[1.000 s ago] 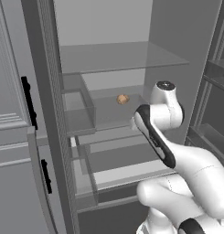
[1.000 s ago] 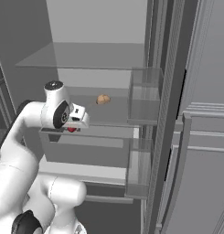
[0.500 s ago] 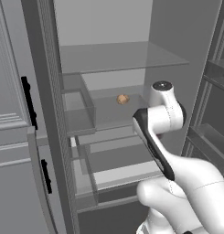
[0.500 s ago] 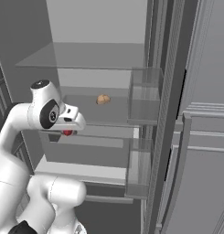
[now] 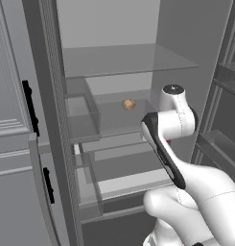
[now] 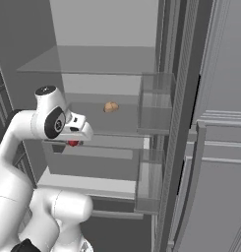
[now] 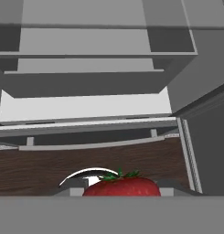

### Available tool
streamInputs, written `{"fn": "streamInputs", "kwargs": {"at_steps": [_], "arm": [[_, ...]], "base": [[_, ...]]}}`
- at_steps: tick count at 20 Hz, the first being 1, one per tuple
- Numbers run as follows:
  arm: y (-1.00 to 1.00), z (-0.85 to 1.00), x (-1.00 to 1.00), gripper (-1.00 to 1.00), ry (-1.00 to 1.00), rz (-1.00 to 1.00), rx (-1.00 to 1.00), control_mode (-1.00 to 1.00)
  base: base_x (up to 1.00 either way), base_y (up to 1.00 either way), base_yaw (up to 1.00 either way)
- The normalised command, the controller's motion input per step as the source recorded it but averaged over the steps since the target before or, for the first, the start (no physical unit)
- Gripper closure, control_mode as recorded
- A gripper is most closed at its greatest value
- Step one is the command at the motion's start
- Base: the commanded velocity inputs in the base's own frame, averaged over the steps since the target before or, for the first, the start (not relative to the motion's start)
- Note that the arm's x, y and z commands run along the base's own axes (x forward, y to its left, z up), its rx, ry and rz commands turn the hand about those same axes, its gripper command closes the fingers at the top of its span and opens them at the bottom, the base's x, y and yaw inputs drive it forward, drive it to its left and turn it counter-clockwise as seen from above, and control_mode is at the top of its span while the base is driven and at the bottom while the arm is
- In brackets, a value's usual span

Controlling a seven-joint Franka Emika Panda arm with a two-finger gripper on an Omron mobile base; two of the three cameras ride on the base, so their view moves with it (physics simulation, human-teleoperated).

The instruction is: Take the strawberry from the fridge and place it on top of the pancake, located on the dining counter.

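Gripper (image 6: 73, 143) clamped on strawberry (image 7: 121, 186), now drawn back out of fridge (image 5: 138, 72) (brown item (image 5: 129, 104) left on shelf); carry to pancake next.

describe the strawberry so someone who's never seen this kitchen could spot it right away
Start at the tall dark grey fridge standing open, and find the white robot arm's two-finger gripper in front of its glass shelves. The small bright red strawberry with green leaves sits between the fingers. The small tan lump back on the shelf is brownish and untouched.

place: kitchen | evidence: open fridge (image 5: 114, 62), glass shelves, panelled cabinets (image 6: 215, 197)
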Motion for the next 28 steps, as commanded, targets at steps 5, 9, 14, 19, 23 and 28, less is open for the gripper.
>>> {"fn": "streamInputs", "kwargs": {"at_steps": [5, 9, 14, 19, 23, 28], "arm": [[0.00, 0.00, 0.00, 1.00, 0.00, 0.00, 0.00, 1.00], [0.00, 0.00, 0.00, 1.00, 0.00, 0.00, 0.00, 1.00], [0.00, 0.00, 0.00, 1.00, 0.00, 0.00, 0.00, 1.00], [0.00, 0.00, 0.00, 1.00, 0.00, 0.00, 0.00, 1.00], [0.00, 0.00, 0.00, 1.00, 0.00, 0.00, 0.00, 1.00], [0.00, 0.00, 0.00, 1.00, 0.00, 0.00, 0.00, 1.00]], "base": [[-0.37, -0.02, 0.04], [-1.00, -0.01, 0.01], [-0.95, 0.02, 0.40], [-0.82, 0.00, 0.72], [-0.86, 0.09, 0.72], [-0.51, 0.76, 0.75]]}}
